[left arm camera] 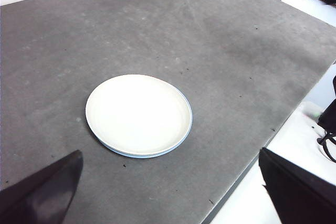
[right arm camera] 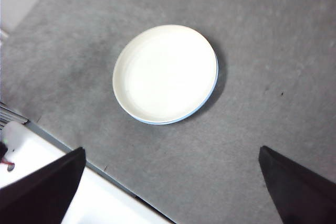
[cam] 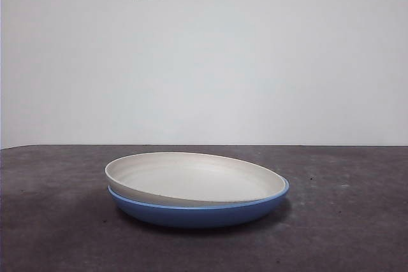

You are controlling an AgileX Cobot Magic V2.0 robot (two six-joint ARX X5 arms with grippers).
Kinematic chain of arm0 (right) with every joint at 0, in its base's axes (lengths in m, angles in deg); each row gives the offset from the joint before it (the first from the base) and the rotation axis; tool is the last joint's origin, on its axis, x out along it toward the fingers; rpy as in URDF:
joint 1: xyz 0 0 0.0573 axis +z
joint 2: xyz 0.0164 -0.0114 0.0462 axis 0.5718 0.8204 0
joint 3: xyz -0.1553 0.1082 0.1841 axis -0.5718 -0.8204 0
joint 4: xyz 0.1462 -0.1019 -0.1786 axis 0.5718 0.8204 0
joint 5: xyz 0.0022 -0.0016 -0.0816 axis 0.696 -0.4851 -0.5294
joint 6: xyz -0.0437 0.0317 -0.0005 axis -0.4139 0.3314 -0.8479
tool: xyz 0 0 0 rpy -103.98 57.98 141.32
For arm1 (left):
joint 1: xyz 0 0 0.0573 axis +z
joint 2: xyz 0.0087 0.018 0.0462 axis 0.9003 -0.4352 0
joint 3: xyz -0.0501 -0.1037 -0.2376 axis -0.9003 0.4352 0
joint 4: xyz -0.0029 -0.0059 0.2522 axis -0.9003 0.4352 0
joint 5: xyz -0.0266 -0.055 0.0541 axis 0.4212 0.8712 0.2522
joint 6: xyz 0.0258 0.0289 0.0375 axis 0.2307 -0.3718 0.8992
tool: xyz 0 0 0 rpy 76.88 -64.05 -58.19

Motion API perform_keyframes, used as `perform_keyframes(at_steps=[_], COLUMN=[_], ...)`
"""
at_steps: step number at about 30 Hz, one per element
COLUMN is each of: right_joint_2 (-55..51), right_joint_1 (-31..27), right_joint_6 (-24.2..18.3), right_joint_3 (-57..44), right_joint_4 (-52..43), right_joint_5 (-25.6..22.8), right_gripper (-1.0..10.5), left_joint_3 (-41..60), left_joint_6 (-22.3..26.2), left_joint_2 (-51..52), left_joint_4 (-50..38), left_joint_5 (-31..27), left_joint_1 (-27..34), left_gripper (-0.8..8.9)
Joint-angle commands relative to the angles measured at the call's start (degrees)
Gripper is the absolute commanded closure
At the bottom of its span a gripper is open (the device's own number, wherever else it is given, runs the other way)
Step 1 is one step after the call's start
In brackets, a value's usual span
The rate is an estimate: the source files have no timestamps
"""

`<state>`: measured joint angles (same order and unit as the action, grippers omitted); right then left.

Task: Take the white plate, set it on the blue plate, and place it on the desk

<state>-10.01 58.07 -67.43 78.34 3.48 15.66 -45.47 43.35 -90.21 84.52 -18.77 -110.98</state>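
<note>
The left gripper (left arm camera: 168, 192) hung high above the desk (cam: 51, 221) with its jaws spread wide, holding nothing. At the desk's middle the white plate (cam: 191, 176) sat nested in the blue plate (cam: 197, 213), tilted slightly with its left rim raised. The right gripper (right arm camera: 170, 192) likewise hovered high, jaws apart and empty.

Low front camera sits close; both high wrist cameras share the stacked plates (cam: 191, 189).
</note>
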Motion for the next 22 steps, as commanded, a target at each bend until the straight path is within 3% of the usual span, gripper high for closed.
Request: perform_keyframes(at_steps=[1, 5, 13, 14, 15, 16, 17, 18, 19, 22], right_joint_2=[-3.87, -8.7, -11.56, -11.54, -11.54, -11.54, -11.54, -11.54, -11.54, -11.54], right_joint_1=[0.28, 0.28, 0.28, 0.28, 0.28, 0.28, 0.28, 0.28, 0.28, 0.28], right_joint_6=[-2.43, -2.4, -2.4, -2.4, -2.4, -2.4, -2.38, -2.38, -2.38, -2.4], right_joint_3=[1.01, 1.01, 1.01, 1.01, 1.01, 1.01, 1.01, 1.01, 1.01, 1.01], right_joint_4=[1.55, 4.66, 5.46, 5.6, 5.79, 5.99, 6.1, 6.03, 6.01, 5.81], right_joint_5=[-1.6, -4.61, -4.63, -4.63, -4.61, -4.63, -4.61, -4.59, -4.59, -4.5], right_gripper=[3.7, 3.7, 3.7, 4.2, 5.2, 7.1, 9.0, 9.5, 9.2, 9.2], left_joint_3=[-0.42, -0.42, -0.42, -0.42, -0.42, -0.42, -0.42, -0.42, -0.42, -0.42], left_joint_6=[0.87, 0.87, 0.87, 0.9, 0.87, 0.87, 0.87, 0.87, 0.79, 0.7], left_joint_2=[-0.09, -0.09, -0.09, -0.09, -0.09, -0.09, -0.09, -0.09, -0.09, -0.09], left_joint_4=[-0.52, -0.55, -0.52, -0.5, -0.42, -0.37, -0.31, -0.31, -0.31, -0.31], left_joint_5=[-0.17, -0.17, -0.17, -0.15, -0.17, -0.15, -0.15, -0.15, -0.15, -0.13], left_joint_1=[-0.52, -0.52, -0.52, -0.52, -0.52, -0.52, -0.52, -0.52, -0.52, -0.52], left_gripper=[1.95, 1.96, 1.97, 2.15, 2.83, 3.97, 5.88, 7.35, 8.16, 7.81])
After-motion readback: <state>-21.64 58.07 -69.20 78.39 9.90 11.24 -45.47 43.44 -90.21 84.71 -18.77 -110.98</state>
